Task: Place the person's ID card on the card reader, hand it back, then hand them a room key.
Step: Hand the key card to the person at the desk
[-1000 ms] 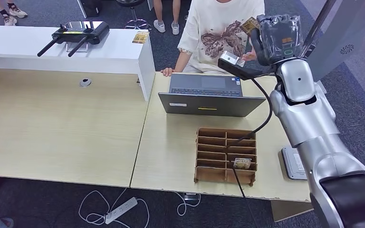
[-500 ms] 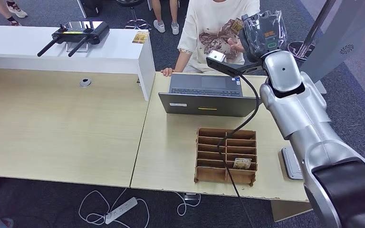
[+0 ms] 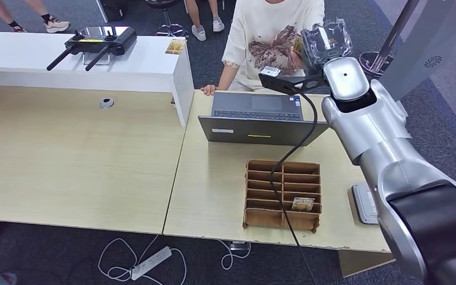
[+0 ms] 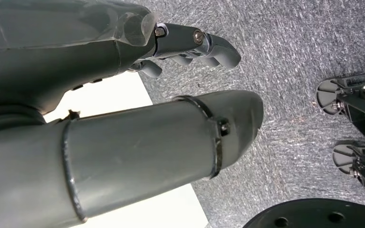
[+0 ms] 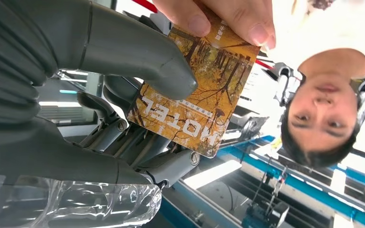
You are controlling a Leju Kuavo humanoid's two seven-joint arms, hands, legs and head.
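My right hand (image 3: pixel 326 40) is raised over the laptop toward the seated person (image 3: pixel 267 35). It pinches an orange room key card printed HOTEL (image 5: pixel 195 95) between its thumb (image 5: pixel 138 52) and darker fingers (image 5: pixel 123 137). The person's fingers (image 5: pixel 223 16) grip the card's far edge, so both of us hold it. In the head view the card (image 3: pixel 298 44) peeks out beside my hand. The grey card reader (image 3: pixel 365 205) lies at the table's right edge, with my arm hiding part of it. My left hand (image 4: pixel 123 118) hangs over the floor, holding nothing, fingers (image 4: pixel 190 45) apart.
An open laptop (image 3: pixel 261 119) stands between me and the person. A brown divider box (image 3: pixel 282 193) near the front edge holds another card (image 3: pixel 302 204). A black cable runs from my right wrist across the box. A white counter (image 3: pixel 142 65) carries a black controller (image 3: pixel 95 41).
My right arm has moved slightly left and down, carrying the key card. The person's hand has come up to the card.
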